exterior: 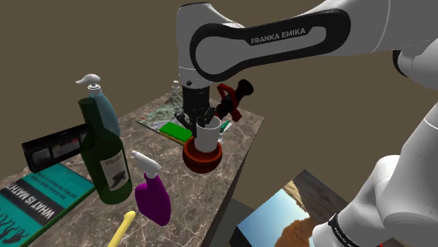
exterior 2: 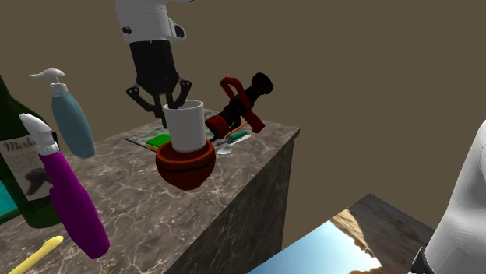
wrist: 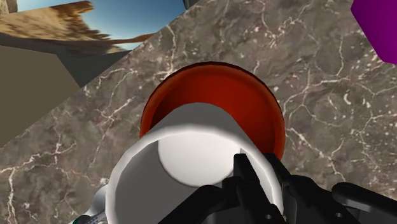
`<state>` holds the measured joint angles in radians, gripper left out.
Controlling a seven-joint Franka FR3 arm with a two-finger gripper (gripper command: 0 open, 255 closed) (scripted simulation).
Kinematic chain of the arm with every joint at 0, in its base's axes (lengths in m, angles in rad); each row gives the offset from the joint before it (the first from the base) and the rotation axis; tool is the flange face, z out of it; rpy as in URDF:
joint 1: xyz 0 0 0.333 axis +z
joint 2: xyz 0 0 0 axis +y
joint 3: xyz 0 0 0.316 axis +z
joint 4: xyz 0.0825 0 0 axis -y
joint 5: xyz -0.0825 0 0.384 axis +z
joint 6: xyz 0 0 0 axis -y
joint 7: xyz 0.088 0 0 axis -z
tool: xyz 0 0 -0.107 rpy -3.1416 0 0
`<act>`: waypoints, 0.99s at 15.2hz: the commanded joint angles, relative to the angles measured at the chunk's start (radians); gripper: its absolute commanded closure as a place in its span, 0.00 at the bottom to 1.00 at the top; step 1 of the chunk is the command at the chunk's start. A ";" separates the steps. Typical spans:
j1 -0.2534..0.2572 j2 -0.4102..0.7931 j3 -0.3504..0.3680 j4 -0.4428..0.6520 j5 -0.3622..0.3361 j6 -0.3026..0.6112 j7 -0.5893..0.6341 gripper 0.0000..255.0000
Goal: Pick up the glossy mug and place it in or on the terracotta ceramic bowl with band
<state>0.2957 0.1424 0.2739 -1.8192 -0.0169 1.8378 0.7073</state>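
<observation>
Arm [exterior: 375, 35]: fat white tubular links, glossy, ends rounded. Black band [exterior: 316, 31] wraps one joint cover. White capital lettering [exterior: 278, 36] on it reads FRANKA EMIKA. Lower link carries a thin dark ring [exterior: 342, 230] with pale dots. Flange [exterior 2: 148, 19] white, small dark spots on either side, possibly screws. Gripper [exterior 2: 173, 107]: all black, boxy body, thin jointed bars [exterior 2: 136, 95] standing out on both sides. Fingers [wrist: 243, 170] narrow, matte, with squared tips.

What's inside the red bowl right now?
The white mug is held upright at the red bowl's mouth, and the wrist view shows the mug is empty. The gripper clasps the mug's rim. The bowl's floor beneath the mug is covered.
</observation>
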 commanded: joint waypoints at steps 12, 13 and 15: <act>0.000 0.002 0.000 -0.003 -0.001 0.005 0.000 0.00; 0.000 0.000 0.000 0.028 0.000 -0.028 -0.001 0.00; 0.000 0.001 0.000 0.096 0.000 -0.095 -0.001 0.00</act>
<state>0.2958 0.1371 0.2744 -1.7591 -0.0151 1.7746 0.7065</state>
